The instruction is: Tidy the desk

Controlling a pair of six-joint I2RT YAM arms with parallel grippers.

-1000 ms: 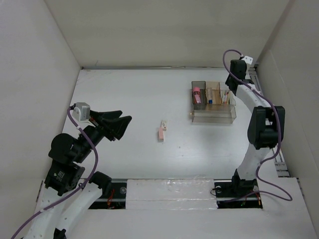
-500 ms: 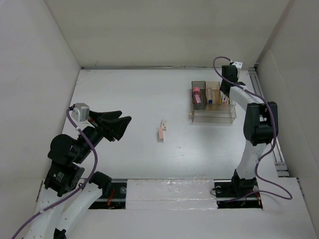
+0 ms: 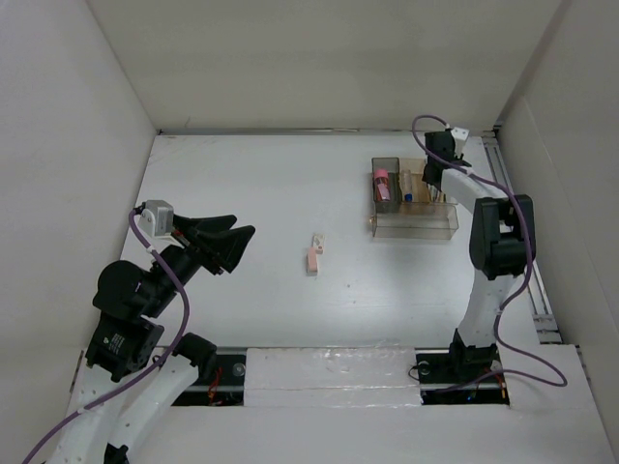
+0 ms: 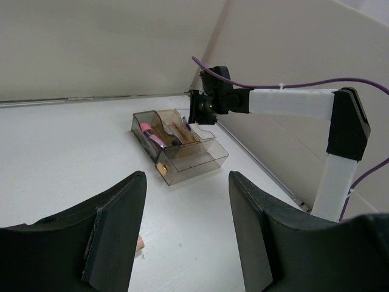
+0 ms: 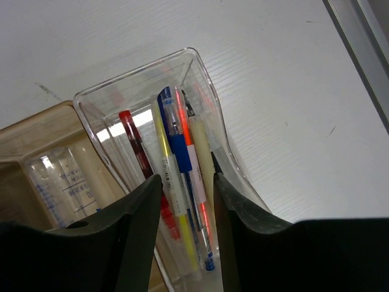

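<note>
The white counter (image 3: 242, 184) spans the enclosure floor, arms bolted at its near edge. The right pincer (image 5: 186, 178) hangs over the far-right compartment of the clear organizer tray (image 3: 414, 228), fingers spread and pinching nothing, a blue pen (image 5: 177, 152) lying inside below. The left pincer (image 4: 186, 180) hovers at the near left, spread and empty. A small pink block (image 3: 312, 259) lies mid-counter, apart from the tray

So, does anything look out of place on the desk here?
Two small items, one pink and one cream, lie loose in the middle of the desk, apart from the clear organizer holding the pens. Nothing looks spilled or damaged.
</note>
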